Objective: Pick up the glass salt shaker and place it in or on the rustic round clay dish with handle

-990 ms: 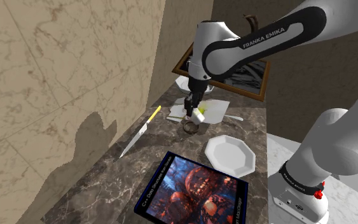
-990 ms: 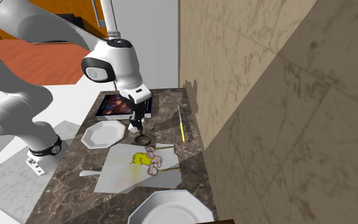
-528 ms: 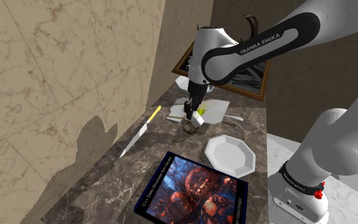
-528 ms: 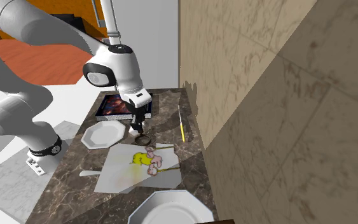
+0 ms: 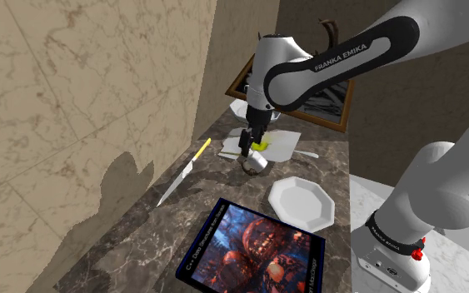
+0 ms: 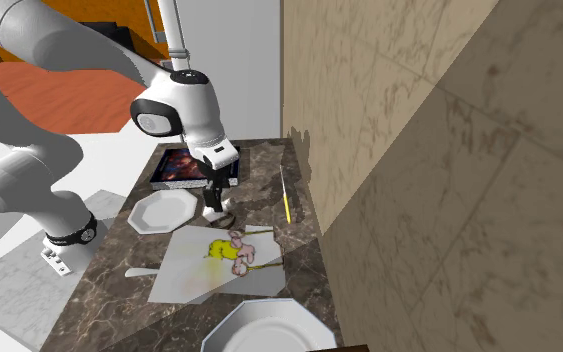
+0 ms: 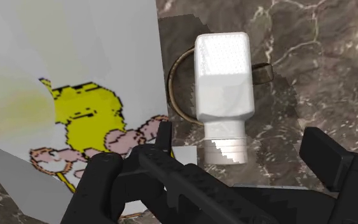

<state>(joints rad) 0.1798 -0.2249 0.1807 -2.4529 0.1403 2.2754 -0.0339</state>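
The black pincer point(image 7: 210, 167) hangs low over the dark marble counter point(image 7: 336, 70) with its fingers point(image 7: 327, 159) spread apart, clasping nothing; in the wrist view the salt shaker point(image 7: 224, 89) sits just ahead of the fingertips, in the gap's line but touched by neither finger. The shaker is drawn plain white, a blocky body with a ridged cap, and that cap end points back toward the pincer; it appears to lie on its side. It rests on the round brown dish point(image 7: 173, 89), whose thin rim curves out from under the body on the side of the pincer's left finger, while the dish's short handle point(image 7: 264, 71) sticks out on the opposite side. Beside the pincer, on the side away from the handle, lies a white sheet point(image 7: 75, 76) printed with a yellow cartoon figure; one edge of it runs close to the dish.

In the shoulder view the pincer point(image 5: 246, 151) stands just above the shaker point(image 5: 258, 161); a white octagonal plate point(image 5: 301, 202) lies near it toward the stand, a yellow-handled knife point(image 5: 182, 173) lies on its wall side, and a dark-covered book point(image 5: 253, 248) lies further off along the counter.

In the second exterior view the pincer point(image 6: 215, 198) hovers directly over the dish point(image 6: 226, 218).
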